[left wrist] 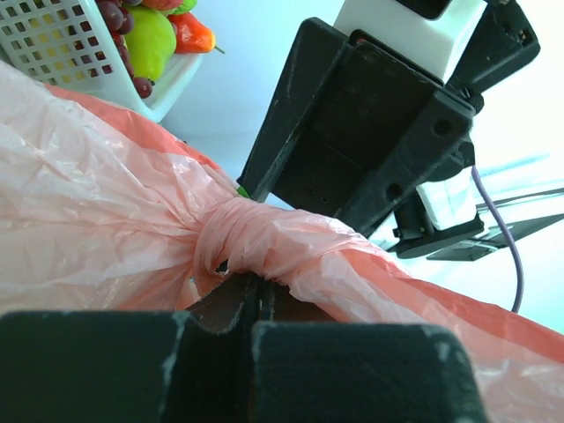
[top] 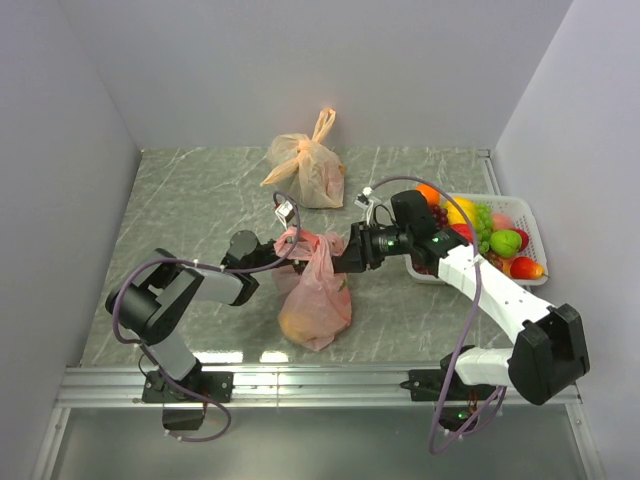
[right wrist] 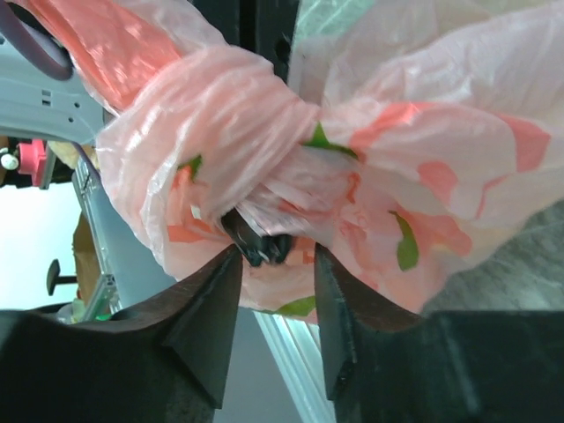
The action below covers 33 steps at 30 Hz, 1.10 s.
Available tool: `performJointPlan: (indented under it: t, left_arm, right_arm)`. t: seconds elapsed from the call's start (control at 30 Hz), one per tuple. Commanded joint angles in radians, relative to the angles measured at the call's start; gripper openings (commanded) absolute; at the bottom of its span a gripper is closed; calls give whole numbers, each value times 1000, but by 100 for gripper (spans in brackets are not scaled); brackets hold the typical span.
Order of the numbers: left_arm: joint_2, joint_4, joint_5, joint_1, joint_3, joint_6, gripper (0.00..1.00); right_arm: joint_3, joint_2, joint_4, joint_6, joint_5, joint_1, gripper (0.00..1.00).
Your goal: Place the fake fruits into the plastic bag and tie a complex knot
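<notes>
Left wrist: left pincer (left wrist: 256, 291) pinching crinkly plastic bag (left wrist: 88, 203) at knot (left wrist: 242, 233); right pincer (right wrist: 278, 257) spread.

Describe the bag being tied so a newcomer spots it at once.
On the grey marble table, look at the centre, where the left gripper and right gripper meet. The pink-red plastic bag lies there, fruit bulging at its near end, handles twisted into a knot. The paler orange bag behind it stands alone with upright handles.
</notes>
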Motion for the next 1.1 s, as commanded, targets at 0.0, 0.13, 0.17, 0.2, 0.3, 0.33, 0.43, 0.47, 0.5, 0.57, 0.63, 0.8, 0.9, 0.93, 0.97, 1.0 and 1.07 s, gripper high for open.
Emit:
performJointPlan:
  t: [0.0, 0.13, 0.17, 0.2, 0.3, 0.33, 0.43, 0.47, 0.5, 0.57, 0.63, 0.8, 0.9, 0.93, 0.97, 1.0, 1.07]
  left_arm:
    - [0, 165, -25, -8, 35, -33, 0]
    - [-4, 162, -28, -8, 28, -31, 1]
    - [-6, 165, -33, -10, 26, -31, 0]
    - [-7, 168, -33, -10, 25, -31, 0]
    - [-11, 172, -36, -13, 25, -39, 0]
    - [-11, 172, -37, -14, 25, -40, 1]
    - [-14, 174, -39, -18, 20, -42, 1]
    - [-17, 165, -39, -18, 19, -39, 0]
    - [-20, 162, -39, -16, 17, -37, 1]
    - [-21, 159, -37, -16, 8, -30, 2]
    - [-24, 146, -42, -11, 3, -22, 4]
    - [-26, 148, -36, 10, 6, -19, 7]
    - [-38, 136, -13, 21, 5, 4, 17]
    - [-43, 120, -10, 25, 3, 10, 28]
    - [-49, 110, 6, 34, 0, 19, 31]
    - [-63, 99, 12, 39, -9, 38, 32]
    - [-79, 77, 26, 56, -20, 53, 38]
  right_arm:
    - [25, 16, 85, 30, 30, 17, 48]
    - [39, 33, 109, 59, 26, 23, 52]
    - [45, 39, 109, 59, 29, 32, 52]
    - [55, 43, 107, 59, 33, 35, 53]
    - [61, 58, 119, 69, 30, 44, 53]
    - [59, 59, 125, 76, 29, 43, 52]
    - [59, 61, 150, 89, 21, 44, 42]
    - [58, 61, 161, 89, 20, 44, 36]
    - [53, 56, 164, 89, 15, 44, 29]
    - [56, 53, 155, 73, 17, 44, 12]
    - [58, 52, 136, 55, 13, 46, 3]
    - [44, 38, 106, 24, 12, 46, 0]
    - [30, 27, 104, 17, 13, 44, 0]
    - [27, 27, 102, 10, 13, 44, 0]
    - [27, 21, 95, 6, 16, 44, 0]
    - [27, 18, 90, 3, 23, 46, 0]
    - [30, 7, 72, -20, 24, 44, 0]
